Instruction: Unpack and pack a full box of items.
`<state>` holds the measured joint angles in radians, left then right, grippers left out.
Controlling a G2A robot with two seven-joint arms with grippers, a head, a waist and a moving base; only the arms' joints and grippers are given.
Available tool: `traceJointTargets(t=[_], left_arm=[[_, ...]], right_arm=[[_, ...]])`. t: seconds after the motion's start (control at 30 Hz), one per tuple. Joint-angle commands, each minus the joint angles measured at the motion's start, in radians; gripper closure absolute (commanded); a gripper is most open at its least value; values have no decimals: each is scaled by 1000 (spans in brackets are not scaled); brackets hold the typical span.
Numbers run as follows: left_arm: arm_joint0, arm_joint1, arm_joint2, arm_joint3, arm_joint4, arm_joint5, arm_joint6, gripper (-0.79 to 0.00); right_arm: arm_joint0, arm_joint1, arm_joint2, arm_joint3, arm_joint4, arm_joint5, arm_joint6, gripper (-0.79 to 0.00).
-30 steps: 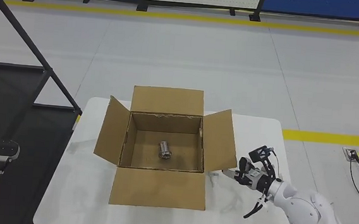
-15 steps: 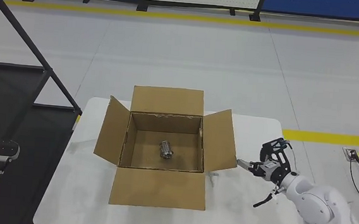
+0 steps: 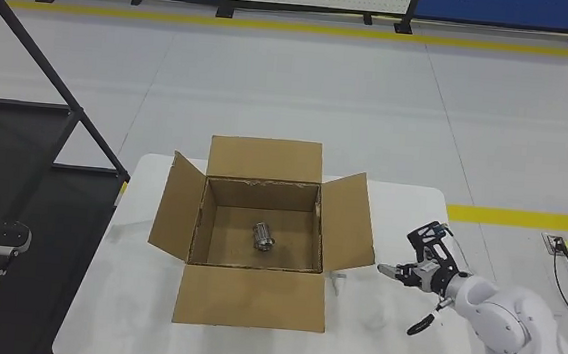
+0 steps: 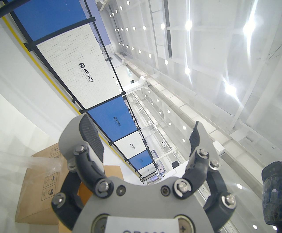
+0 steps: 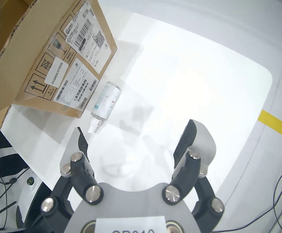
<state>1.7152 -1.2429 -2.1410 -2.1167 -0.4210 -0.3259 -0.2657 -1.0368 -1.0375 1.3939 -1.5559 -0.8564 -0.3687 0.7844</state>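
The open cardboard box [image 3: 253,310] stands in the middle of the white table [image 3: 154,297], flaps spread. A small silvery item [image 3: 261,236] lies on its floor. A white bottle [image 5: 105,101] with a spray cap lies on its side on the table, right beside the box's right flap [image 5: 66,66]. My right gripper [image 5: 134,130] is open and empty, hovering over the table a short way from the bottle; from above, the right gripper [image 3: 397,273] sits to the right of the flap. My left gripper [image 4: 141,123] is open and empty, pointing up at the ceiling.
The table's right edge and rounded corner [image 5: 267,72] lie beyond the right gripper. The open box stands well away from the left gripper. A black frame [image 3: 68,120] stands left of the table.
The right gripper has drawn back to the right, away from the box flap and the bottle. The box and the item inside it have not moved.
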Motion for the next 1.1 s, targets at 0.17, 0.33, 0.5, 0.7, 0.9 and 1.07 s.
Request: traceJointTargets(t=[0.17, 0.33, 0.5, 0.7, 0.9, 1.07], left_arm=[[0, 0, 0, 0, 0, 0, 0, -785], [0, 0, 0, 0, 0, 0, 0, -785], [0, 0, 0, 0, 0, 0, 0, -785], [0, 0, 0, 0, 0, 0, 0, -785], [0, 0, 0, 0, 0, 0, 0, -785], [0, 0, 0, 0, 0, 0, 0, -785]], right_arm=[[129, -44, -213, 168, -51, 94, -65, -785], [142, -65, -285, 239, -79, 110, -170, -785], [141, -82, -335, 282, -105, 131, -266, -785], [161, -102, -388, 319, -140, 139, -318, -785], [185, -120, -426, 347, -185, 200, -324, -785], [185, -128, -423, 342, -225, 304, -330, -785]])
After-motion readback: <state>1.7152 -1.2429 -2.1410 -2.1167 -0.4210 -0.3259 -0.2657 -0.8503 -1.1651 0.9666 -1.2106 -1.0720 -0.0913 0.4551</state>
